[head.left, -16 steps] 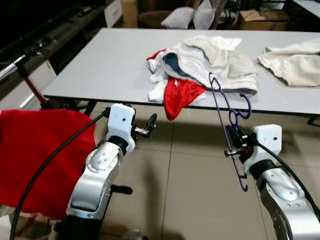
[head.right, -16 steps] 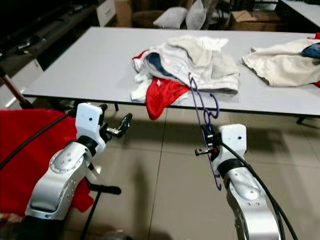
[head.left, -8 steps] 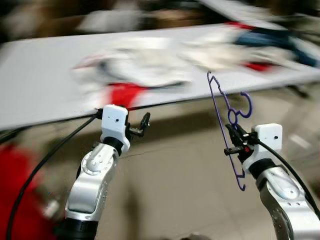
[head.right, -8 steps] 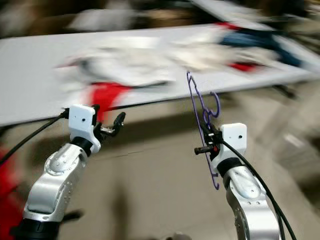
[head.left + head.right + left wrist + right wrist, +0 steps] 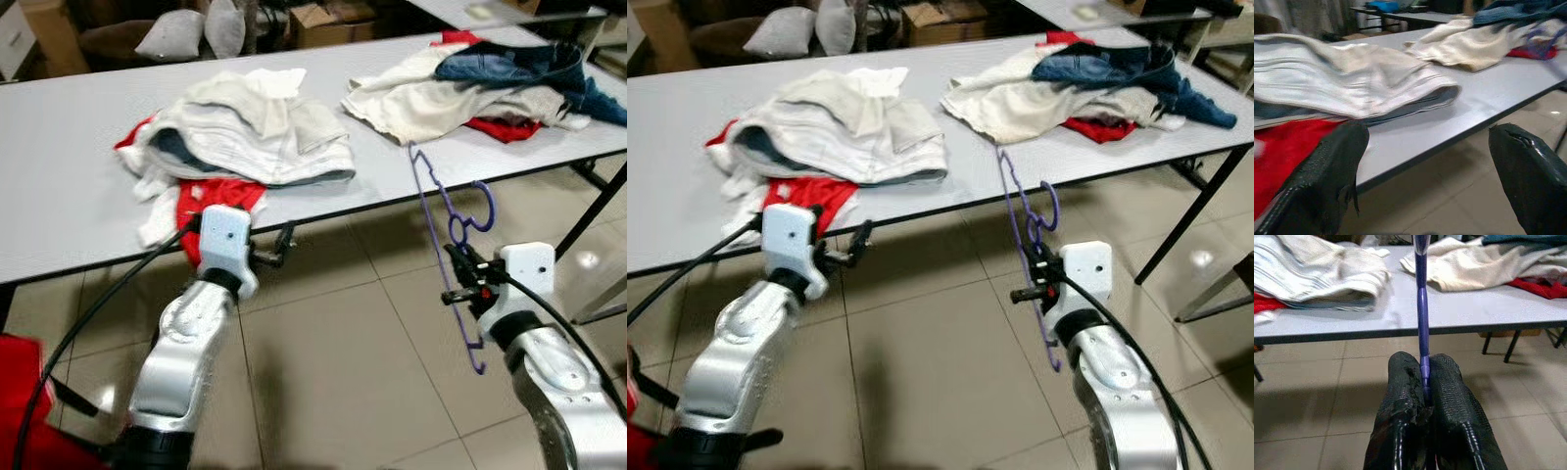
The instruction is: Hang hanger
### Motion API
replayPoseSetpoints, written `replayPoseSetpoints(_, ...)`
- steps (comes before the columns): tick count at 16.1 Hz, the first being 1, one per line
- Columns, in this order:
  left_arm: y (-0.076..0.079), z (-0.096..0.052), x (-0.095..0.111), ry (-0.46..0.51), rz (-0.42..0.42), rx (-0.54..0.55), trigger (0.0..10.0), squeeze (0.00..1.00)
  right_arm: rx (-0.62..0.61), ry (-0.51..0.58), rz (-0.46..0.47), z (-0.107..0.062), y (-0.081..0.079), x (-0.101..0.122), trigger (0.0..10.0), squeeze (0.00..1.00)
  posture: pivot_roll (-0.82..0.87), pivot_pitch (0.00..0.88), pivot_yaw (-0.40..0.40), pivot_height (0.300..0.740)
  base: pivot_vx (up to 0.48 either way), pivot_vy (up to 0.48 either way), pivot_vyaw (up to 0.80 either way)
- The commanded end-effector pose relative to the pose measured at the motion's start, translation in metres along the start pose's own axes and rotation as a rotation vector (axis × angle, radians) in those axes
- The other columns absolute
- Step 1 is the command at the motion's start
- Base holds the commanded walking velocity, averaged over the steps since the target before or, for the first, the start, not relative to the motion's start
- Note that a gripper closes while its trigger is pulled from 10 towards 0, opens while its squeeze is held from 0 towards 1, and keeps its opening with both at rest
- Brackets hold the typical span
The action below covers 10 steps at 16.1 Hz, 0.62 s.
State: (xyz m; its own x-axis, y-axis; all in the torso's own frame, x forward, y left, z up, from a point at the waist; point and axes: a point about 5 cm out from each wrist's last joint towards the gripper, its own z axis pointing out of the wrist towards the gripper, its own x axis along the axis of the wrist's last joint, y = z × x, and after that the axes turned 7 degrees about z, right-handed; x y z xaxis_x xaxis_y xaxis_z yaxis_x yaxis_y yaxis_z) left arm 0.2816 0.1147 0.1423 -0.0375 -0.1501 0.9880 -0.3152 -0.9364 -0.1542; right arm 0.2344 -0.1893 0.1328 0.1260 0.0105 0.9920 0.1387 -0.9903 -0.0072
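Note:
A thin purple hanger (image 5: 441, 211) stands upright in front of the grey table (image 5: 88, 127), its hook (image 5: 480, 206) curling to the right. My right gripper (image 5: 458, 278) is shut on the hanger's wire; in the right wrist view both fingers (image 5: 1444, 396) clamp the purple hanger bar (image 5: 1421, 308). My left gripper (image 5: 281, 245) is held up just below the table edge, open and holding nothing; its two fingers (image 5: 1327, 176) stand wide apart in the left wrist view.
A pile of white, grey and red clothes (image 5: 245, 132) lies mid-table, partly hanging over the near edge. A second heap of cream, red and denim clothes (image 5: 480, 78) lies to the right. Black table legs (image 5: 593, 201) stand at right. Red cloth (image 5: 24, 411) shows at lower left over the tiled floor (image 5: 343, 362).
The whole view has swung to the right along the table and the blur has cleared. Both arms keep their pose, the right gripper still shut on the hanger.

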Motion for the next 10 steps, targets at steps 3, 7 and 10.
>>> replayPoseSetpoints(3,-0.0057,-0.0009,-0.0001,0.002,0.014,0.017,10.0,0.0,0.017,0.014,-0.001,-0.0001,-0.003,0.0039,10.0,0.0,-0.01,0.045,0.013,0.74,0.284,0.0,0.0)
replayPoseSetpoints(7,-0.0088,-0.0013,0.0022,0.016,0.03,0.029,10.0,0.0,0.051,0.005,-0.053,0.0011,-0.0071,0.0036,10.0,0.0,-0.01,0.046,0.01,0.74,0.288,0.0,0.4)
replayPoseSetpoints(10,-0.0066,-0.0017,0.0014,0.015,0.047,0.008,10.0,0.0,0.023,0.014,-0.021,0.0009,-0.0044,0.0037,10.0,0.0,-0.01,0.044,0.016,0.74,0.289,0.0,0.0)
